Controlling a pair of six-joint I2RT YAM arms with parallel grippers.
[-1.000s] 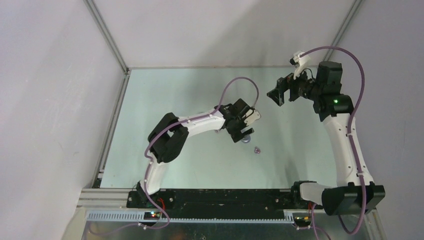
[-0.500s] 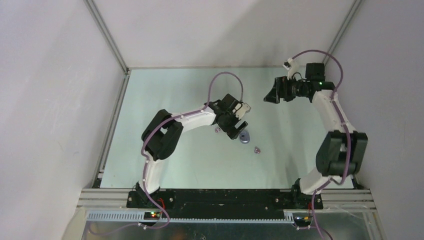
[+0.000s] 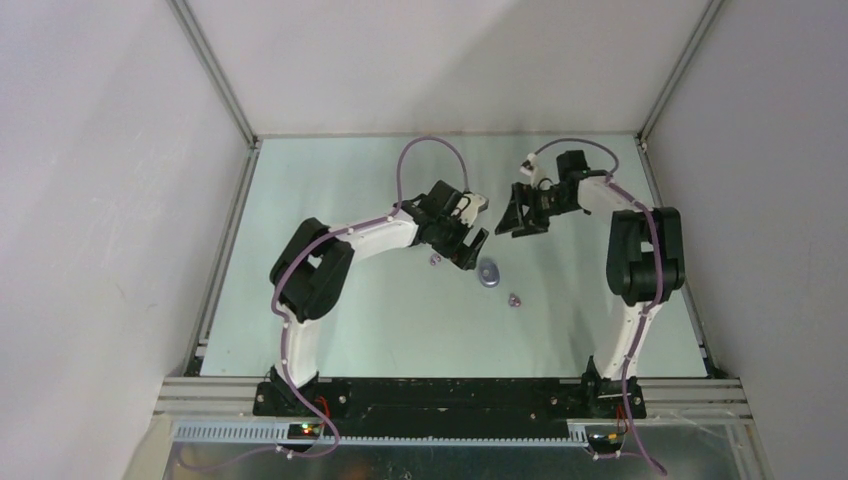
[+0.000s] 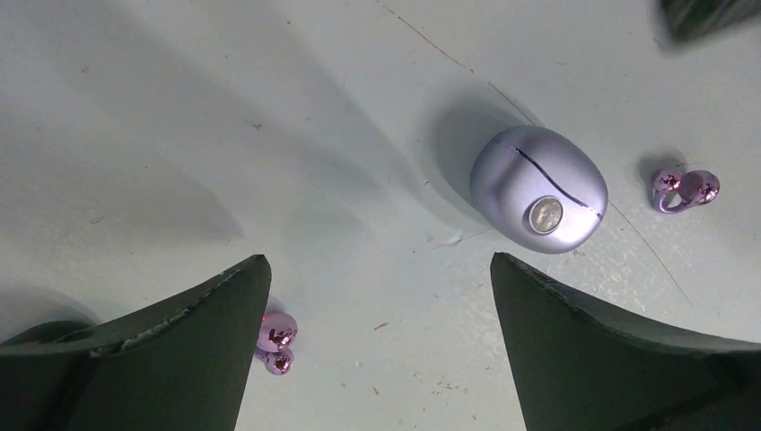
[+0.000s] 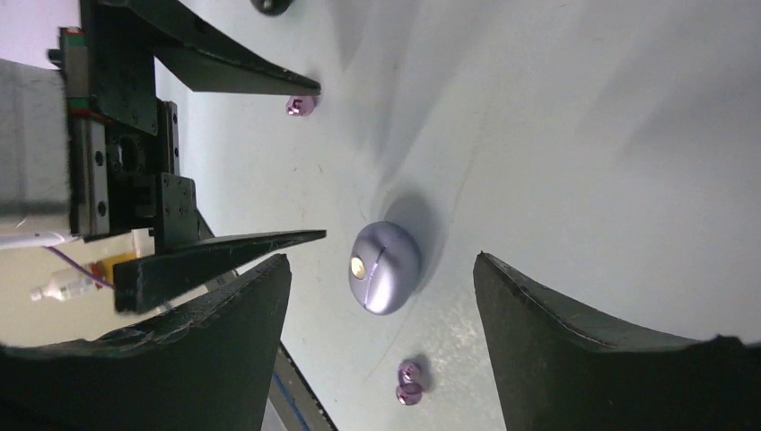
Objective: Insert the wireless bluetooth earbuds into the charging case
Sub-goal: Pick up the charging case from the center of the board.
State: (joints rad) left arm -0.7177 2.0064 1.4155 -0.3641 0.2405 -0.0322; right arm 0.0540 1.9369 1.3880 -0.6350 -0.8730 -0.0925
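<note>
The charging case [image 3: 489,273] is a closed lilac oval with a small silver disc, lying on the pale green table [image 3: 330,200]. One glossy purple earbud [image 3: 515,299] lies just near-right of it, another earbud [image 3: 434,260] to its left. My left gripper [image 3: 462,228] hovers open behind and left of the case. In the left wrist view the case [image 4: 538,189] lies ahead of the right finger and an earbud [image 4: 276,339] sits beside the left finger [image 4: 179,350]. My right gripper [image 3: 520,215] is open behind the case [image 5: 384,267], nothing between its fingers, with an earbud [image 5: 408,382] beyond.
Pale walls and aluminium frame posts [image 3: 215,75] enclose the table on three sides. The arms' black base rail [image 3: 440,395] runs along the near edge. In the right wrist view the left gripper [image 5: 320,162] is close by, its fingers pointing toward the case.
The right arm has swung in from the back right and lowered its gripper toward the case. The left gripper has drawn back and left, uncovering the case.
</note>
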